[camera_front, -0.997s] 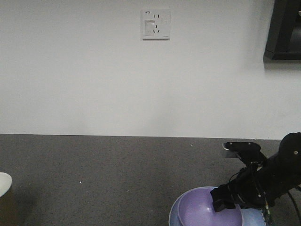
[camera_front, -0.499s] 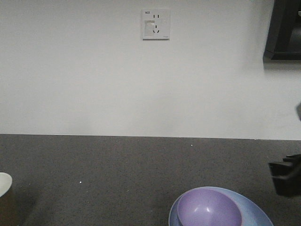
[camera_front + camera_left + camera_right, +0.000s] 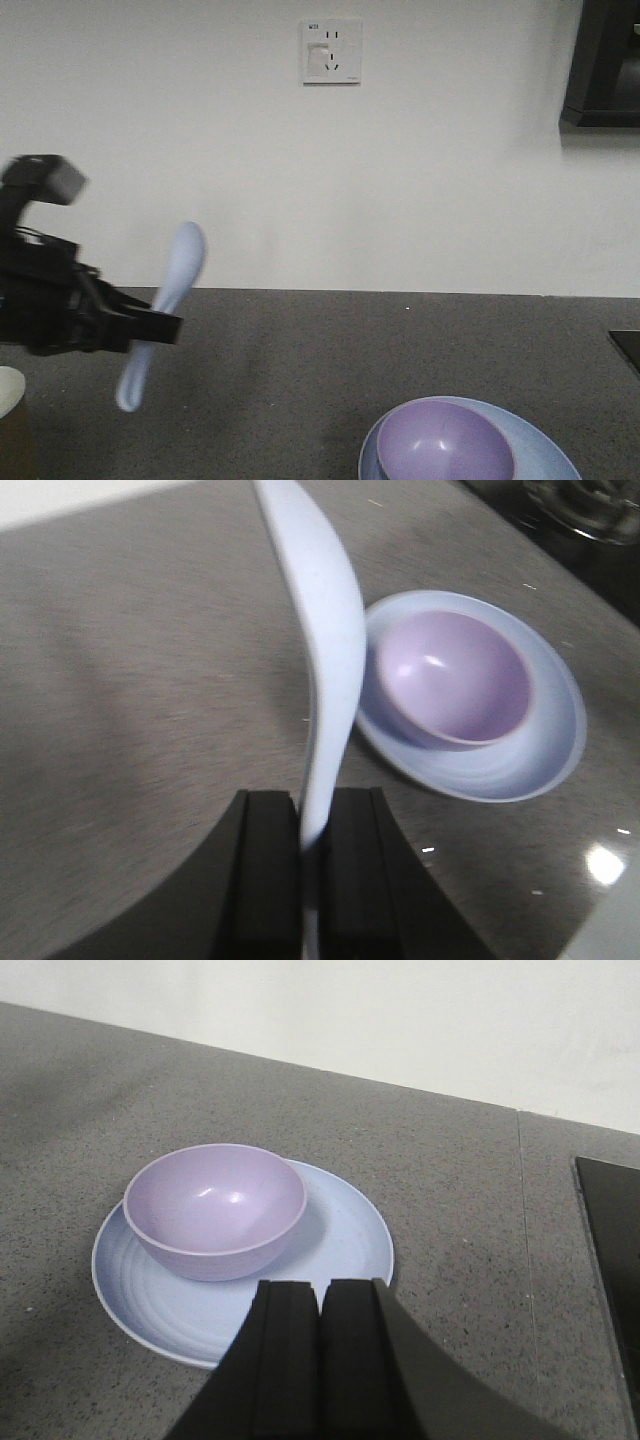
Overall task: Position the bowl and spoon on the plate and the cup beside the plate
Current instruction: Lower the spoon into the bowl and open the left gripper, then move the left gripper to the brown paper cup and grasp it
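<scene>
- Spoon (image 3: 160, 315), front view: pale blue smooth plastic, wide rounded end up, tilted, pinched partway along by left gripper (image 3: 150, 328) above speckled grey counter (image 3: 300, 380); cream rim of cup (image 3: 8, 385) at left edge.
- Left wrist: thin curved spoon clamped between black fingers; glossy lavender bowl (image 3: 455, 675) seated on ringed blue plate (image 3: 540, 750).
- Right wrist: right gripper (image 3: 320, 1345) pressed together, empty, near plate.
</scene>
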You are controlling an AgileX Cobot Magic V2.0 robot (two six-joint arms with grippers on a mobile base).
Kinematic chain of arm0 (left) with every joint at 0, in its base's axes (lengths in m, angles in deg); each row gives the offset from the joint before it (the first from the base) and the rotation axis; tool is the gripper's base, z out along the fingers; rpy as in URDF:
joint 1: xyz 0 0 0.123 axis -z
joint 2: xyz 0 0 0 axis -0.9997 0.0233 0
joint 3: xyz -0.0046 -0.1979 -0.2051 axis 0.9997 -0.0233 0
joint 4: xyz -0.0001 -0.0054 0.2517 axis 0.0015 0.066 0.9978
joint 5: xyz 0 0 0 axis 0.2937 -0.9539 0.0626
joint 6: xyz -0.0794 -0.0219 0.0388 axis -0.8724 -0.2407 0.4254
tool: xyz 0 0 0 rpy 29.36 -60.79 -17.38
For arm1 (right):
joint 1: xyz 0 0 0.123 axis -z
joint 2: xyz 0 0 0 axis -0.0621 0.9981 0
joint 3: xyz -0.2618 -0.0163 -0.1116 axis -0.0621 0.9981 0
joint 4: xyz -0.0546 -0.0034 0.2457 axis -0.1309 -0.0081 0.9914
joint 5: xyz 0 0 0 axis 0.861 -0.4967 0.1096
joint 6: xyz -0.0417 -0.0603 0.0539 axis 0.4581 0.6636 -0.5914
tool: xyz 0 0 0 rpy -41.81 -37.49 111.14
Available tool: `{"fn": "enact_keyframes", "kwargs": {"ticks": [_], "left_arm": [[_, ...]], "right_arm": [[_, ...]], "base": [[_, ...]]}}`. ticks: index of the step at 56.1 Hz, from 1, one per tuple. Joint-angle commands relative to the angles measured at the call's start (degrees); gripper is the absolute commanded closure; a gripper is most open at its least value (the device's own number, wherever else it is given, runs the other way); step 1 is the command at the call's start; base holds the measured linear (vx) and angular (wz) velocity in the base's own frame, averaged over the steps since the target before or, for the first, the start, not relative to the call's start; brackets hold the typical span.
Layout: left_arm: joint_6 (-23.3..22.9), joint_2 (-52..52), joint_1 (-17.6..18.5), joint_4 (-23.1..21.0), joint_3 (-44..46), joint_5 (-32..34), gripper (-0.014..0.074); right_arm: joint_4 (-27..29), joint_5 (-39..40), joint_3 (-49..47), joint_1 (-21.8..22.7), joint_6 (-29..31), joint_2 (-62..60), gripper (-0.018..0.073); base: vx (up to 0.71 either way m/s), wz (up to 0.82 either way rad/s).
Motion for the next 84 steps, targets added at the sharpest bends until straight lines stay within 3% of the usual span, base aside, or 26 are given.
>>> {"fn": "enact_keyframes", "kwargs": {"ticks": [1, 14, 28, 36, 43, 52, 70, 84], "left_arm": [[1.07, 6.12, 5.40, -5.22, 5.20, 0.67, 0.0596], [-2.61, 22.09, 16.55, -5.07, 15.29, -2.89, 0.0596], [-6.49, 32.20, 22.76, -3.30, 27.08, -5.47, 0.0596], [-7.07, 33.48, 23.70, -2.81, 28.94, -4.88, 0.0587], [-7.07, 33.53, 23.70, 0.28, 28.94, -4.07, 0.0531], [-10.06, 33.53, 23.70, 5.97, 28.94, -3.96, 0.0387], [-10.58, 33.53, 23.70, 5.86, 29.04, -3.96, 0.0115], [-10.29, 29.29, 23.01, 7.57, 29.11, -2.32, 0.0092]], "right_arm": [[-1.33, 2.68, -1.09, 0.04, -2.17, -0.16, 0.0569], [-2.17, 0.85, -1.09, 0.04, -3.16, -0.16, 0.0568], [-2.38, 0.85, -1.09, 0.04, -3.16, -0.16, 0.0568], [-2.91, 0.85, -1.09, 0.04, -3.16, -0.16, 0.0568], [-3.98, 0.85, -1.09, 0.04, -3.50, -0.16, 0.0568], [-4.00, 0.90, -1.09, 0.04, -3.61, -0.16, 0.0568], [-4.00, 1.45, -1.09, 0.04, -3.66, -0.16, 0.0568], [-4.12, 1.46, -1.09, 0.04, -3.66, -0.16, 0.0568]], "base": [[0.00, 0.00], [0.00, 0.00], [0.00, 0.00], [0.00, 0.00], [0.00, 0.00], [0.00, 0.00], [0.00, 0.00], [0.00, 0.00]]}}
